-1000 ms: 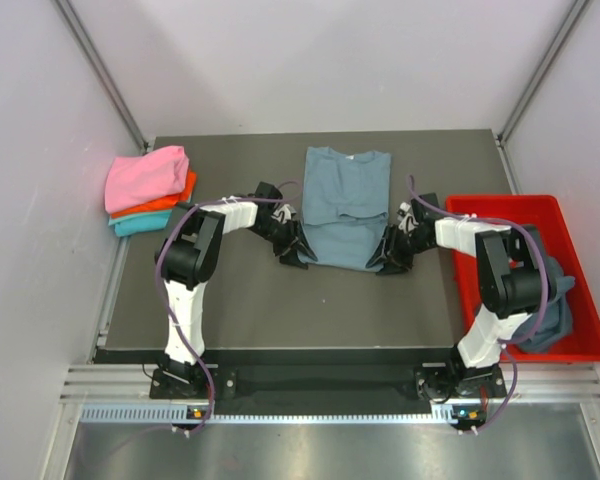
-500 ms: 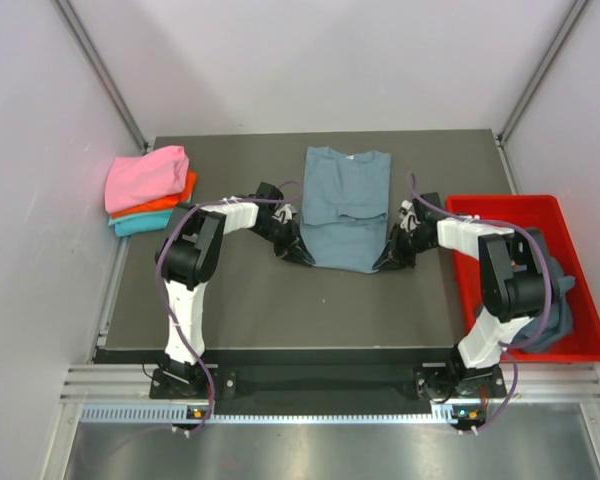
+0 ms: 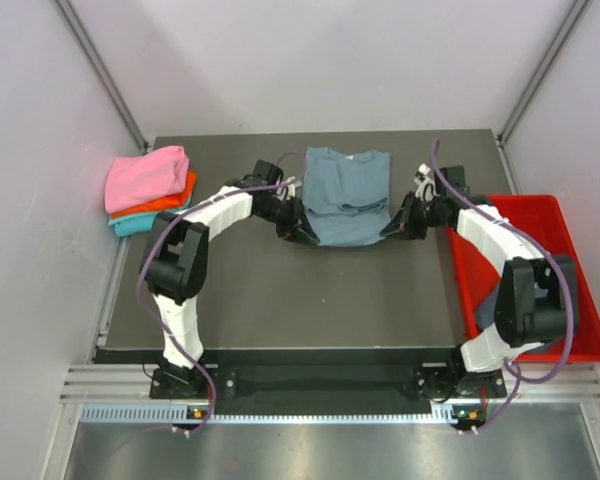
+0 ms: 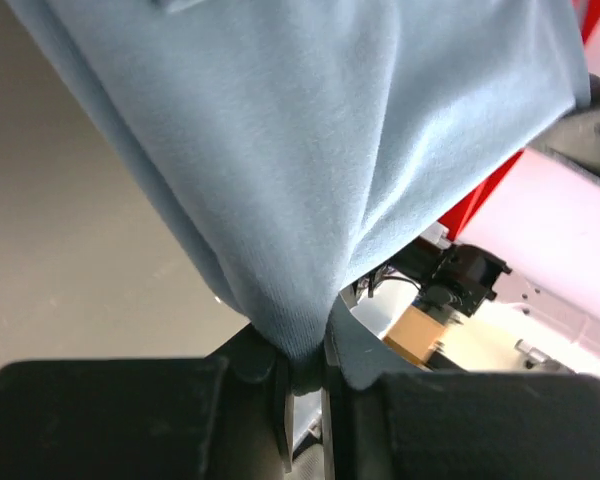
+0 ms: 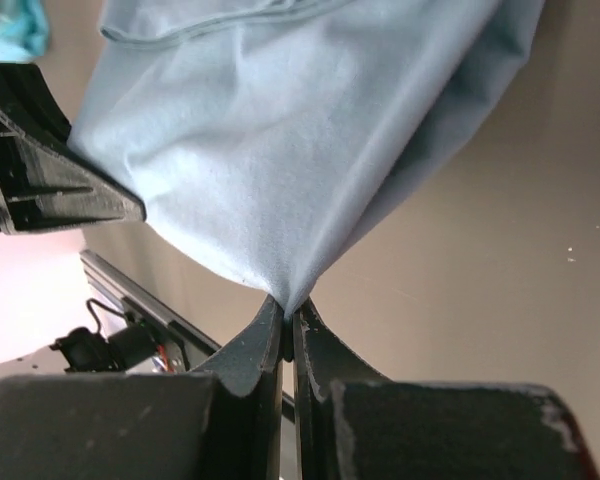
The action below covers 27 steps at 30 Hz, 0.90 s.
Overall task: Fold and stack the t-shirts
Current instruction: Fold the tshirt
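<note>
A slate blue-grey t-shirt [image 3: 346,190] lies at the middle back of the dark table, collar toward the far edge. My left gripper [image 3: 308,232] is shut on its lower left corner, and the cloth [image 4: 310,150] rises in a taut cone out of that gripper [image 4: 302,355]. At the lower right corner my right gripper [image 3: 388,230] is shut too, with fabric [image 5: 280,150] pinched between its tips [image 5: 287,315]. Both corners are lifted off the table, and the hem hangs between them.
At the far left lies a stack of folded t-shirts: pink [image 3: 145,175] over orange [image 3: 177,200] over teal [image 3: 135,226]. A red tray [image 3: 525,201] stands at the right edge with more blue-grey cloth [image 3: 486,303] in it, mostly hidden by my right arm. Grey walls close the cell.
Both grippers have shut on the shirt's bottom corners and carried them up and away from the near edge, toward the collar. The spread shirt now looks shorter.
</note>
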Tool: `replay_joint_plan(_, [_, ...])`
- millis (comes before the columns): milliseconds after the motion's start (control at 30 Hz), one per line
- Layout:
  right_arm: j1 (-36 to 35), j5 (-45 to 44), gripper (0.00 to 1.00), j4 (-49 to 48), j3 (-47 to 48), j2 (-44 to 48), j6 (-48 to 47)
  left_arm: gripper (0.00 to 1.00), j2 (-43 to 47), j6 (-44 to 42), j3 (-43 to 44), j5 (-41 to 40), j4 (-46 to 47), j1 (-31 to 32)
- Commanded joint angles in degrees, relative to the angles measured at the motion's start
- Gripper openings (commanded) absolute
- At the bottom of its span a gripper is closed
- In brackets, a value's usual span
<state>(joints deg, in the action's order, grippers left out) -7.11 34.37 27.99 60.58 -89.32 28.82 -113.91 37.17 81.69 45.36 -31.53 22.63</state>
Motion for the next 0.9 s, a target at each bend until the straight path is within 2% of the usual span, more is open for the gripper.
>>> replay_joint_plan(0, [1.1,1.1,0.0,3.2,2.4,4.8,-1.7,0.0,6.7,-3.3,0.5,-0.8,-2.3,0.5])
replay_joint_plan(300, [1.2,1.4,0.0,4.3,-0.7,11.0,-2.1,0.0,9.9,-7.2,3.2,-3.3,-4.8,3.9])
replay_joint_plan(533, [1.4,1.9,0.0,2.8,-6.2,12.1,-2.2,0.0,10.5,-6.1,-3.5,-2.7,-3.9,3.9])
replay_joint_plan(700, [1.7,2.7,0.0,3.0,-1.9,11.1,-2.6,0.0,12.0,-8.8,0.0,-7.0,-5.3,3.7])
replay_joint_plan(867, [2.0,3.8,0.0,2.2,8.7,6.1,-1.7,0.0,11.2,-11.8,9.3,-9.7,-6.6,3.8])
